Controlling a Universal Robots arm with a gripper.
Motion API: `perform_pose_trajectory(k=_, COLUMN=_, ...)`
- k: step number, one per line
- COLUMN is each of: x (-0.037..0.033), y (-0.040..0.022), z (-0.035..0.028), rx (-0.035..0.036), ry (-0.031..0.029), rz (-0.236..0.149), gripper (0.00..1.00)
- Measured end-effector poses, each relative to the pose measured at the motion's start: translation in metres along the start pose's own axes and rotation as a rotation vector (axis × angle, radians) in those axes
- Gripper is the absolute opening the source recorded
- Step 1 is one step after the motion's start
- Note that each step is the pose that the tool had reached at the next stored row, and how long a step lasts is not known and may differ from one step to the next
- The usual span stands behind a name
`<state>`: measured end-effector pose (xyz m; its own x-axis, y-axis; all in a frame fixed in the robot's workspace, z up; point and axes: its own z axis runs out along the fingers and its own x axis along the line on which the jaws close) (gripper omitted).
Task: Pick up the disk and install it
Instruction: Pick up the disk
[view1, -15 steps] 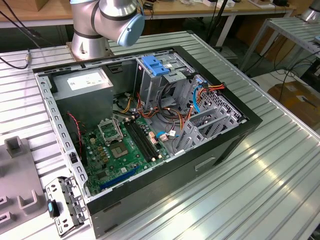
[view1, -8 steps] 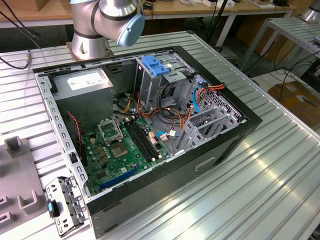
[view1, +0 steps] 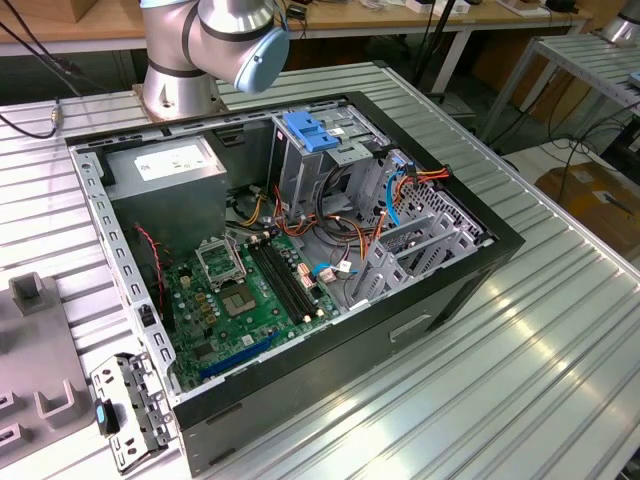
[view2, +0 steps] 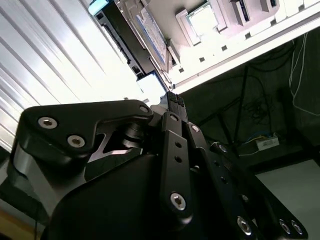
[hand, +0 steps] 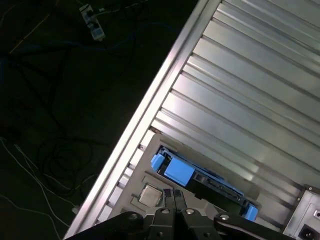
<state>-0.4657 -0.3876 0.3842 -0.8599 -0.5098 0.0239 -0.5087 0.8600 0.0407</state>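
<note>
In the first wrist view, the disk (hand: 178, 171) is sitting near the edge of the slatted table (hand: 240, 100). The gripper (hand: 173, 193) is hovering well above it, claw pinched narrow, holding nothing: apparently the pick-up approach. Grasping would call for widening it first.

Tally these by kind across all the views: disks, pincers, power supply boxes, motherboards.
Disk: 1
Pincer: 1
Power supply box: 1
Motherboard: 1
Total: 4
</note>
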Motion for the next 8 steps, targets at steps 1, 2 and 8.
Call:
perform_pose_trajectory(k=1, x=0.0, y=0.0, z=0.0, rx=0.0003, ry=0.0005, rz=-0.012, gripper=0.11)
perform_pose_trajectory(k=2, x=0.0, y=0.0, z=0.0, rx=0.0007, ry=0.0011, rz=-0.028, gripper=0.11)
perform_pose_trajectory(k=8, x=0.0, y=0.0, z=0.0001, rx=0.0028, ry=0.0048, rz=-0.119, gripper=0.11)
